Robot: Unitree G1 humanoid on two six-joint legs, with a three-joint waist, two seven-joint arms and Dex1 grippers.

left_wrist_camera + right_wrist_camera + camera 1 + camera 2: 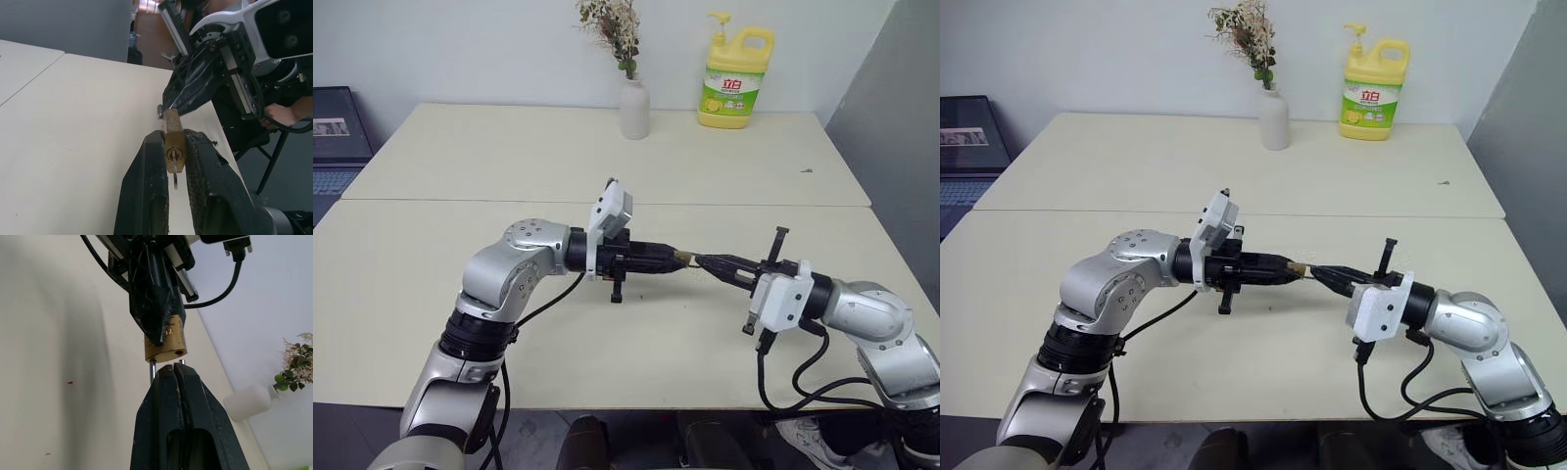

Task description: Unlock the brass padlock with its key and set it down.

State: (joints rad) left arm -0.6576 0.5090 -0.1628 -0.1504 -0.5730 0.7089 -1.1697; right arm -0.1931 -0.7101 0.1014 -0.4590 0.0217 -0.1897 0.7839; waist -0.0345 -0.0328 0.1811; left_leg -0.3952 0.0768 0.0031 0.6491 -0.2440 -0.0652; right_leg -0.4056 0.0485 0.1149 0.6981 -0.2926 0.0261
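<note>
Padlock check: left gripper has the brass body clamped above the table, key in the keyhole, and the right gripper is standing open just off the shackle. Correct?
Not quite. The right gripper is shut on the shackle, not open; the right wrist view shows its fingers pressed together there. The rest holds: the left gripper clamps the brass padlock above the table, with the key in the keyhole.

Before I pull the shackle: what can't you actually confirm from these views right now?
- Shackle top: hidden inside the shut right gripper; only its two legs show.
- The key: seen in the brass padlock held by the left gripper; its turn is unreadable.
- Locked or unlocked: head views too small to tell.
</note>
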